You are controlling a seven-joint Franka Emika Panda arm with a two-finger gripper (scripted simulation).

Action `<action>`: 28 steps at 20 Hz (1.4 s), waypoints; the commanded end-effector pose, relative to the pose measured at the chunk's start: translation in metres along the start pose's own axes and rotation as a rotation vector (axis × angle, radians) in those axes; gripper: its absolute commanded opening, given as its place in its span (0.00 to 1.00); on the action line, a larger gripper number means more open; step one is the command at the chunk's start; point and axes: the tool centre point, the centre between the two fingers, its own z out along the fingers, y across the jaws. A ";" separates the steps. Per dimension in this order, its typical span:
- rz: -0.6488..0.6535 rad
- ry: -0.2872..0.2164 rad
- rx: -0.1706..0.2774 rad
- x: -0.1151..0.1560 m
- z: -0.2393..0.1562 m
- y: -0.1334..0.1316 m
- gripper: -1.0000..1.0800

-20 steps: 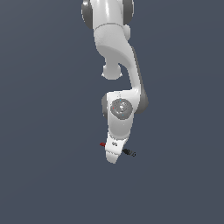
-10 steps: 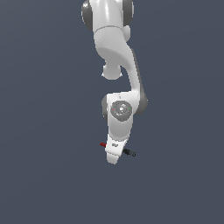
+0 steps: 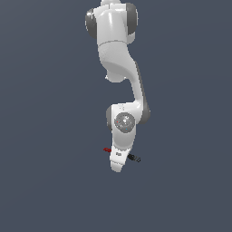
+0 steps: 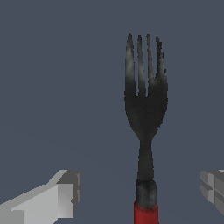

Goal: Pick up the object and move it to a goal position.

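A dark four-tined fork (image 4: pixel 145 109) with a red handle was seen between the gripper (image 4: pixel 140 192) fingers (image 4: pixel 57 199), spread wide, untouched.

In the exterior view we are seeing the fork (image 3: pixel 134 158) only in pieces: the arm's (image 3: pixel 121 154) white end link is covering its middle, leaving a red stub at the exterior view's left and a dark tip at the right. The tines are showing there as a tiny blur, too small to count. The gripper itself is staying hidden behind that link, so we are unable to judge its opening from there.

In the wrist view the fork's (image 4: pixel 145 127) red handle is running off the picture's edge, its length unseen. Both fingers (image 4: pixel 52 199) are being cut by the frame edges, showing only partly.
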 end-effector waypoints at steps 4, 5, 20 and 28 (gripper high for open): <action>0.000 0.000 -0.001 0.001 0.003 0.001 0.00; 0.000 0.000 -0.001 0.001 0.003 0.001 0.00; -0.006 0.003 -0.001 -0.004 -0.008 0.000 0.00; -0.004 0.002 -0.001 -0.047 -0.045 0.001 0.00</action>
